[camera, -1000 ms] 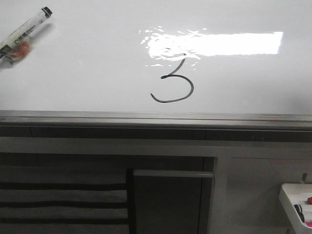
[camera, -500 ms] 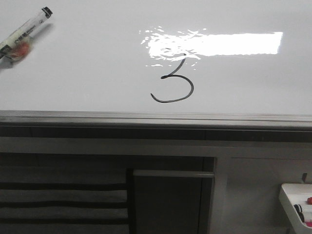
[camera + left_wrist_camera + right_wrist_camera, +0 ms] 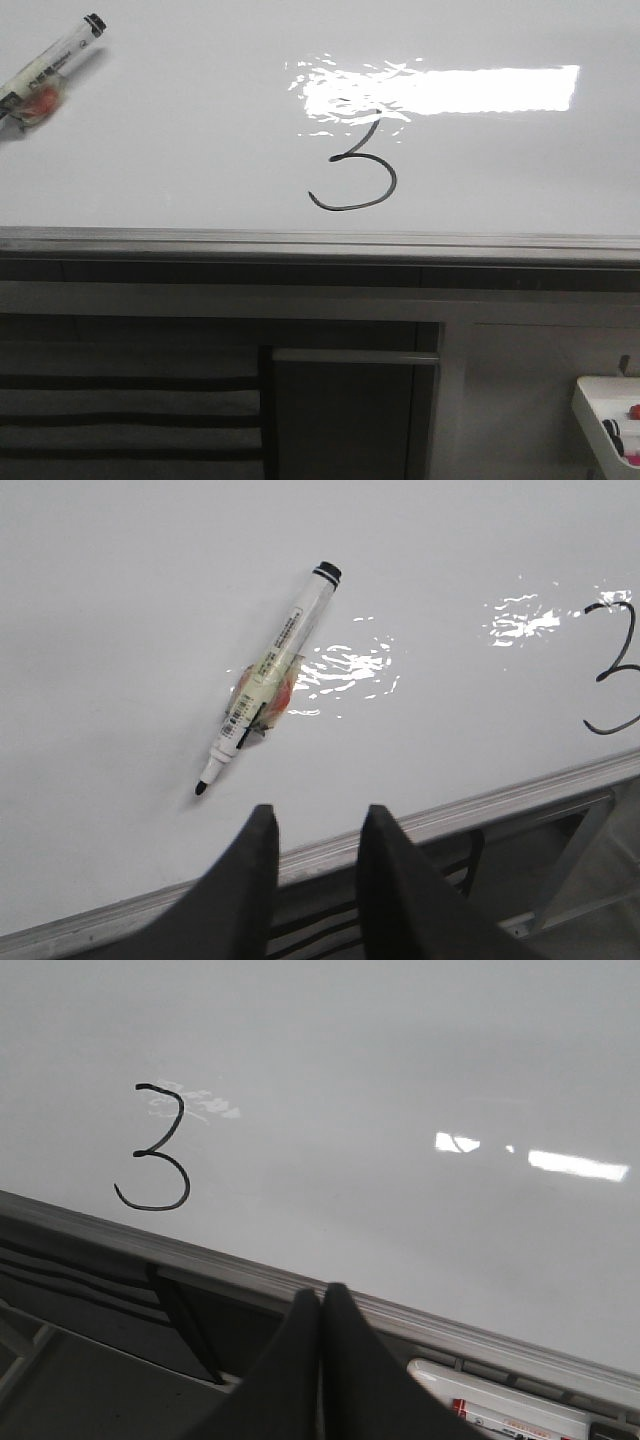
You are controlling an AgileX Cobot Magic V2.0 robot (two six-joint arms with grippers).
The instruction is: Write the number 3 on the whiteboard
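One marker [image 3: 48,72] lies loose on the whiteboard [image 3: 180,150] at about ten o'clock in the front view, uncapped, nib bare. Over the last second it has barely shifted (a slight settling, if anything), which suggests it was already lying there. From its wrist camera the left gripper [image 3: 312,825] hangs just off the nib end with its fingers apart and nothing between them. Toward the middle, the number 3 [image 3: 355,170] stands finished, its top touching the glare, its wide loop near the grey edge rail [image 3: 320,240] at six o'clock. Further right, the right gripper [image 3: 322,1295] is pressed closed and empty. Writing looks complete.
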